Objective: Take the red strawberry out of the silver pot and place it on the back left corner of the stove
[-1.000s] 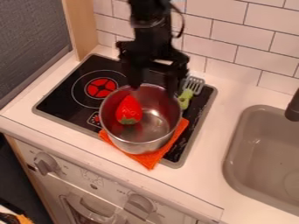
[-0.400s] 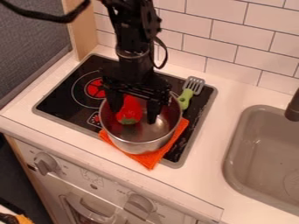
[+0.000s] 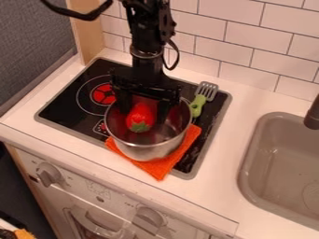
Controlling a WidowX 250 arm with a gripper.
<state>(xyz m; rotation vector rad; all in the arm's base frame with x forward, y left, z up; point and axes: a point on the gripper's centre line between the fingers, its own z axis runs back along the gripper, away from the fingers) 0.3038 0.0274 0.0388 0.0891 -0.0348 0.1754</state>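
Observation:
My gripper (image 3: 145,108) hangs over the metal pot (image 3: 148,150), its fingers apart and lowered into the back part of the opening. Between and slightly in front of them, inside the pot, lies a red strawberry-like object (image 3: 141,115) with a green leafy end toward the camera. Whether either finger touches it, I cannot tell. Under the pot is an orange cloth (image 3: 161,167), its corner sticking out in front and to the right.
The pot stands on a black stovetop (image 3: 75,108) with a red burner (image 3: 103,94). A green-handled spatula (image 3: 198,103) lies just right of the pot. Farther right are a grey sink (image 3: 269,154) and dark faucet (image 3: 313,114); a tiled wall (image 3: 245,58) rises behind.
My gripper came down and toward the camera into the pot. Since the middle frame the pot has shifted slightly left and back, and the red object sits a little differently in it.

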